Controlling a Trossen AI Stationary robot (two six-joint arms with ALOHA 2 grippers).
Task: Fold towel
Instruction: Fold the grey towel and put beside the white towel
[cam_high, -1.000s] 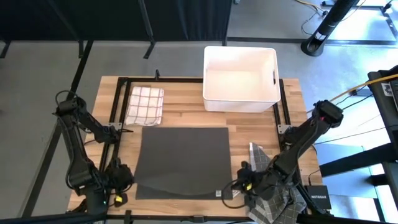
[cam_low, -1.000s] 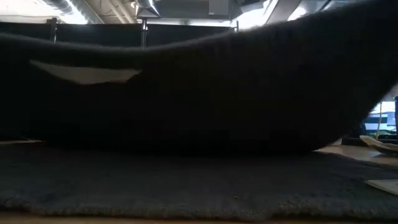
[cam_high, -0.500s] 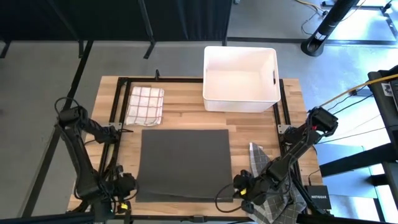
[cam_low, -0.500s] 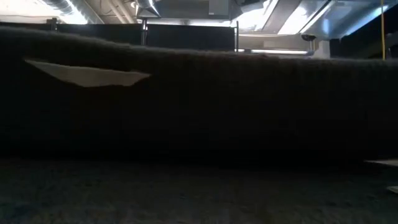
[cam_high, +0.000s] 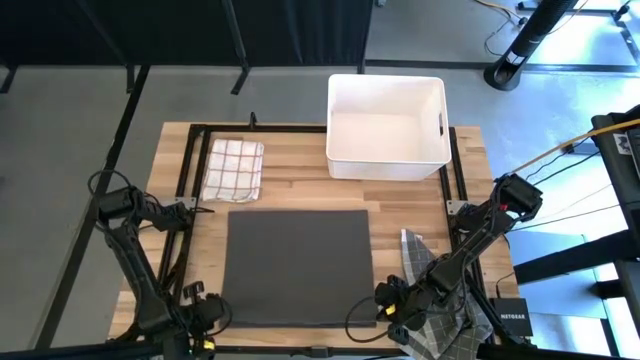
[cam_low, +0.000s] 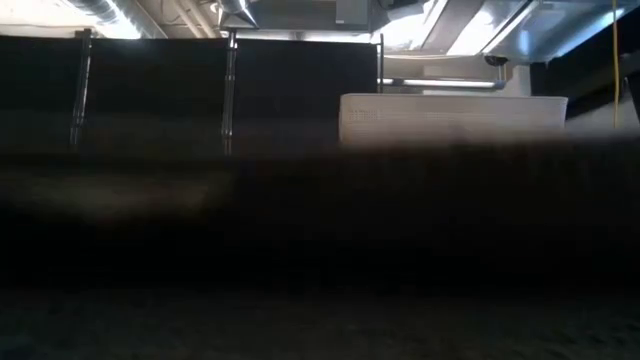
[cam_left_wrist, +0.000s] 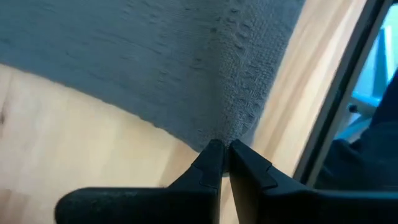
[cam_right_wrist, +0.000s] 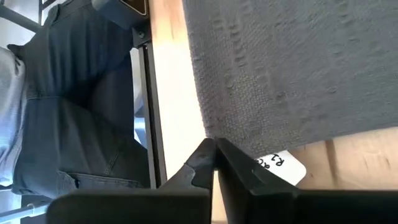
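A dark grey towel (cam_high: 296, 265) is being folded over in the middle of the wooden counter (cam_high: 300, 170), its near edge reaching close to the counter's near edge. The left hand (cam_high: 205, 318) is being held low at the towel's near left corner; in the left wrist view its fingers (cam_left_wrist: 211, 163) are pressed together, with the towel's corner pinched at their tips. The right hand (cam_high: 392, 312) is positioned at the near right corner, and the right wrist view shows its fingers (cam_right_wrist: 202, 155) closed as well, the tips meeting right at the towel's edge, beside a small white label (cam_right_wrist: 280, 165) lying on the wood. Whether cloth is actually being gripped there cannot be told.

A folded checked cloth (cam_high: 233, 168) is resting on the far left part of the counter, well apart from the towel. A white bin (cam_high: 386, 125) is standing at the far edge, right of centre. A patterned cloth (cam_high: 437, 305) is draped at the near right, under the right arm. In the low view, the towel is filling the foreground as a dark blur, with the bin visible behind it.
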